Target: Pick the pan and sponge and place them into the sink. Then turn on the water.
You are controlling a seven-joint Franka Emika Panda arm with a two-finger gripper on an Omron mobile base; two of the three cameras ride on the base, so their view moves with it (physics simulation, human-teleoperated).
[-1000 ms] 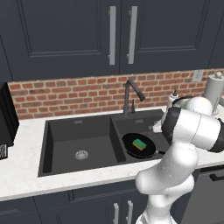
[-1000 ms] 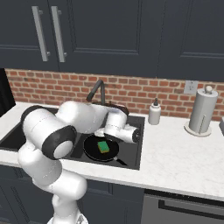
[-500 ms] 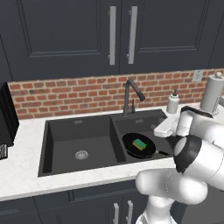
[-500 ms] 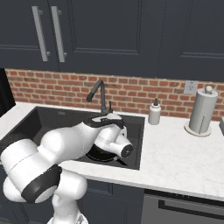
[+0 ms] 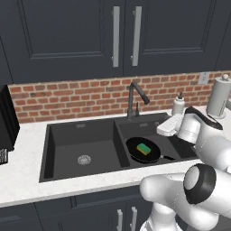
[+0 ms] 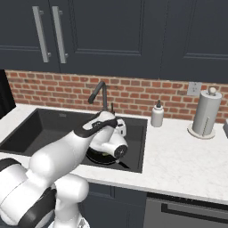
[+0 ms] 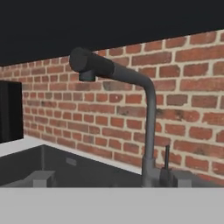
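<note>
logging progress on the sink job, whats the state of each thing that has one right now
round black pan: lying in the right basin of the sink
green and yellow sponge: resting on the pan
dark double-basin sink: left basin bare
dark gooseneck faucet: off, no stream
hand: open, holding nothing, near the faucet
dark upper cabinet doors: shut

Sponge [image 5: 144, 148] on pan [image 5: 140, 151], pan in right basin of sink [image 5: 81, 135]. Faucet [image 5: 133, 97] behind sink, mid rear edge. Soap bottle [image 5: 178, 104], paper towel roll [image 5: 218, 95] right, by wall.
</note>
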